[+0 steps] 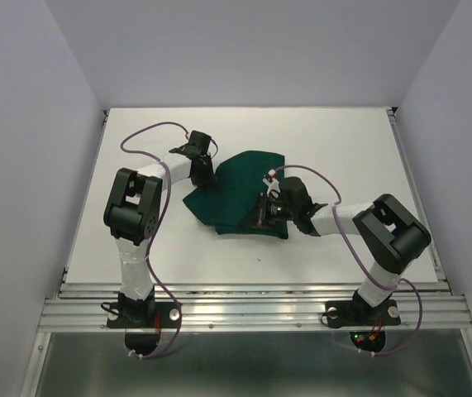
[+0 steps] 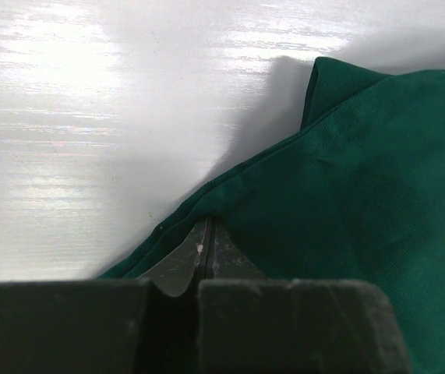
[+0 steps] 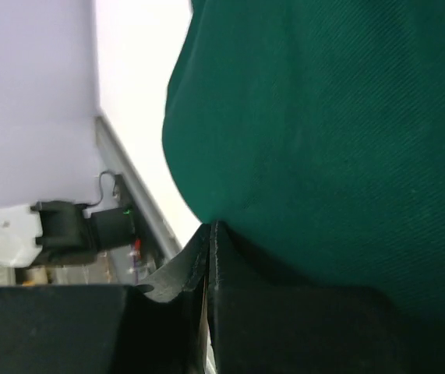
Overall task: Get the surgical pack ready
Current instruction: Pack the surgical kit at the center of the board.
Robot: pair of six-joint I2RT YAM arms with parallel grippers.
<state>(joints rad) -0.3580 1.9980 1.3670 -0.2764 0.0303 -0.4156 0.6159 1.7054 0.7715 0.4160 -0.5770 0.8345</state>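
At table centre: the dark green drape (image 1: 240,194) lies bunched and partly folded on the white table (image 1: 343,149), with one corner peaked toward the far side.
Other pack contents: none show; whether anything sits under the cloth cannot be told.
Left gripper (image 2: 209,234): jaws pressed together on the drape's left edge, the hem gathered to a point at the tips.
Right gripper (image 3: 209,232): jaws pressed together on a fold at the drape's near right side, cloth hanging across the view above the tips.
Step in hand: likely drawing the cloth with both pinches, either spreading it or folding it over.
Doing it well: move both arms together and keep equal tension, so neither pinch drags the cloth out of the other.
Height: lift the held edges just clear of the table, so the fabric slides rather than rucks.
Direction: pull apart along the line between the two grips, not across it, to avoid a twist.
Risk: thin hem in closed tips may slip under a sharp tug, so pull slowly.
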